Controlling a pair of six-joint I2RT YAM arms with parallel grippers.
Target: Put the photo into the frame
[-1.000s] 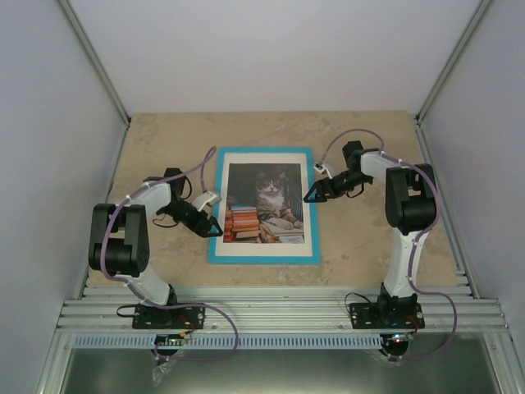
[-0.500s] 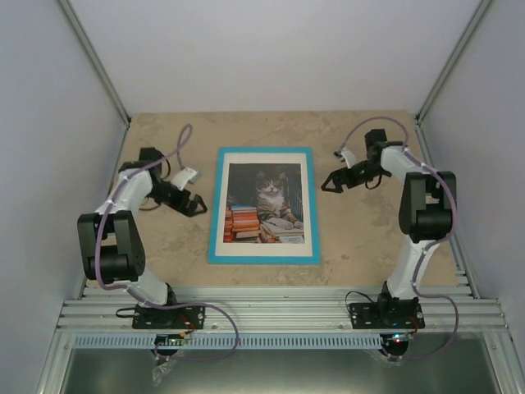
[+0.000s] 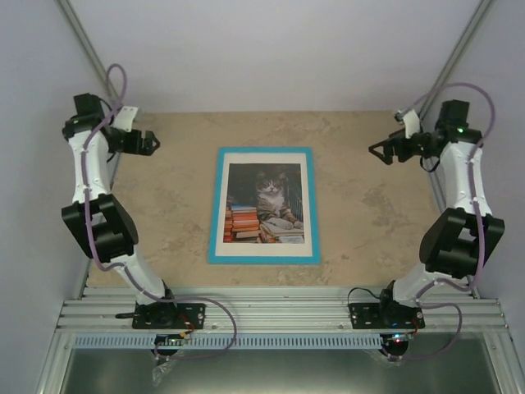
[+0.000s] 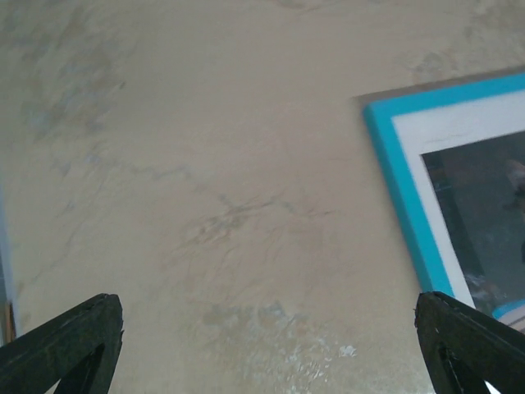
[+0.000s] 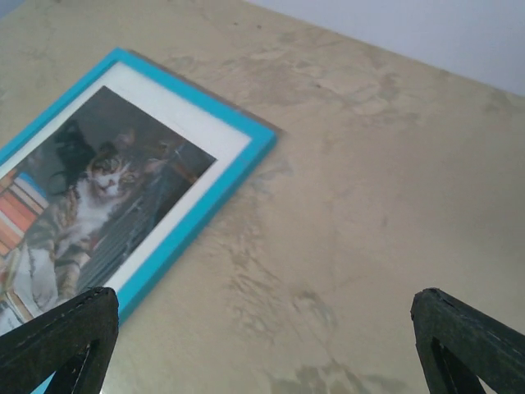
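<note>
Overhead view of a beige stone-patterned table (image 3: 369,230) with two robot arms, one rising at each side of the picture. At the centre lies the frame (image 3: 264,258), flat, turquoise front facing up, long sides running top to bottom. Inside it sits the photo (image 3: 265,203): a grey tabby cat beside stacks of orange-red books. A white margin surrounds the print within the turquoise edge. It sits square to the frame, with no corner poking out. Whether the margin is the print's own or a separate mat cannot be told.

The left gripper (image 3: 150,144) hovers in the upper left of the picture, well apart from the frame, fingers spread wide and holding nothing. The right gripper (image 3: 376,151) hovers in the upper right, equally far off, also spread wide and empty. Each wrist camera shows bare tabletop between its dark fingertips, with part of the turquoise frame off to the side.

Judging by this, the insertion step looks done and the task appears at or near its end. The next move likely calls only for parking both arms clear, without brushing the frame.
</note>
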